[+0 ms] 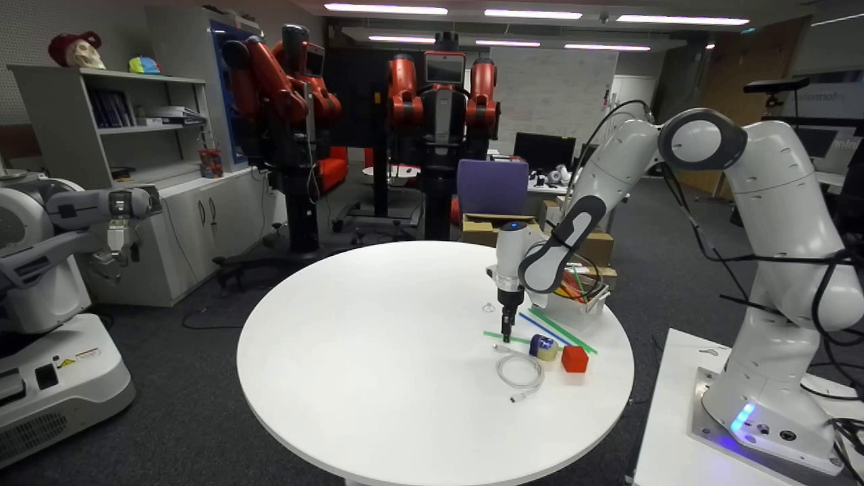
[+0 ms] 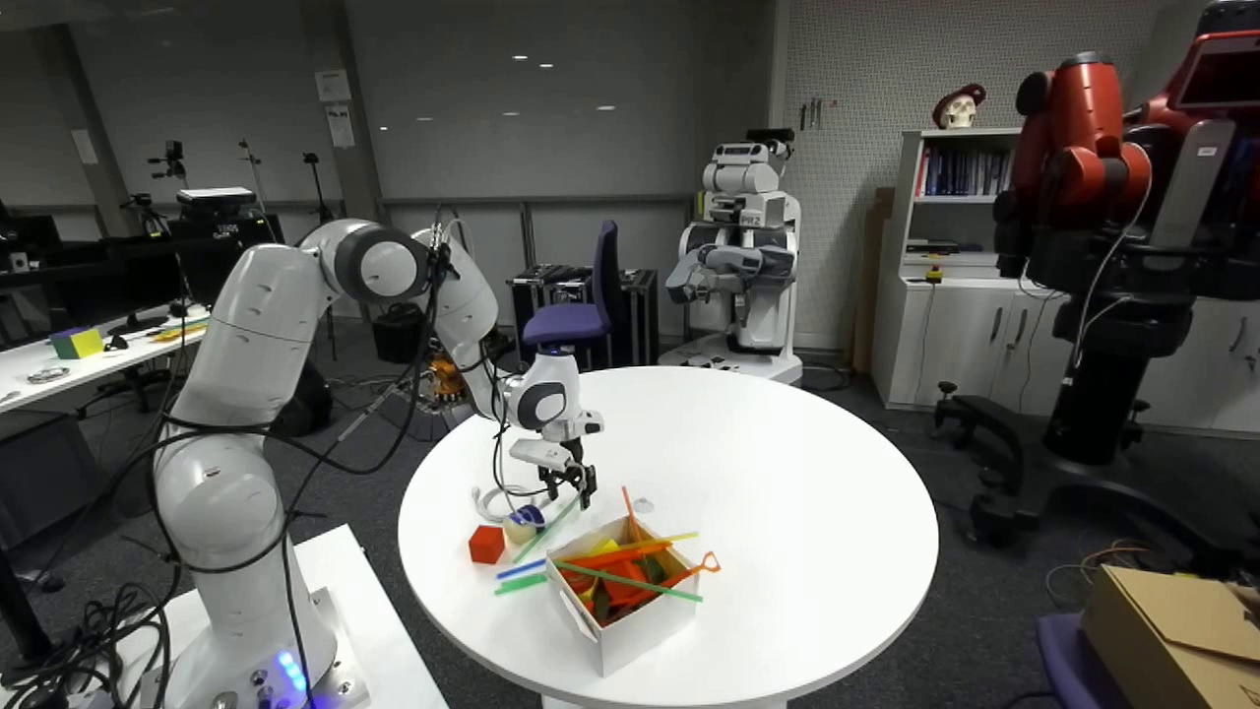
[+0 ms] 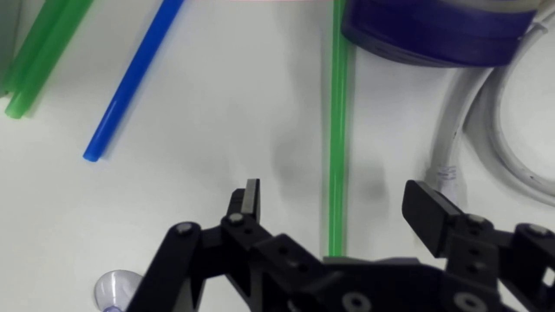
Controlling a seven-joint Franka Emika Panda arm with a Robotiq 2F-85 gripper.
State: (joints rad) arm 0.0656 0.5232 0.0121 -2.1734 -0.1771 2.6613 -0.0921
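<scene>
A: What is listed nearest?
B: Item one: the pincer [image 3: 331, 195], its fingers spread wide; nothing is gripped. Item two: a thin green rod [image 3: 338, 130], laid flat on the white tabletop [image 1: 378, 351] and framed between the two fingers. Contact with either finger is not seen.

A: How is a hold judged best taken?
B: As the rod is slim and low, the fingertips are best brought close to the surface, level with each other, and closed evenly, lest the rod be rolled or pushed aside. The height beneath the tips is a few centimetres.

A: What is to be minded close by?
B: Item three: a white cable [image 3: 448, 130], coiled; one end is partly hidden by a finger and could be snagged. Item four: a blue-and-cream round object [image 3: 433, 39], set right beside the rod; any lift is better made straight up than sideways.

A: And farther out?
B: Blue rod [image 3: 131, 82], one. Small clear piece [image 3: 117, 286], one. Paired green rods [image 3: 50, 56], laid side by side. Red cube [image 1: 574, 359], placed past the round object. White box [image 2: 650, 630], filled with coloured pieces [image 2: 630, 566].
</scene>
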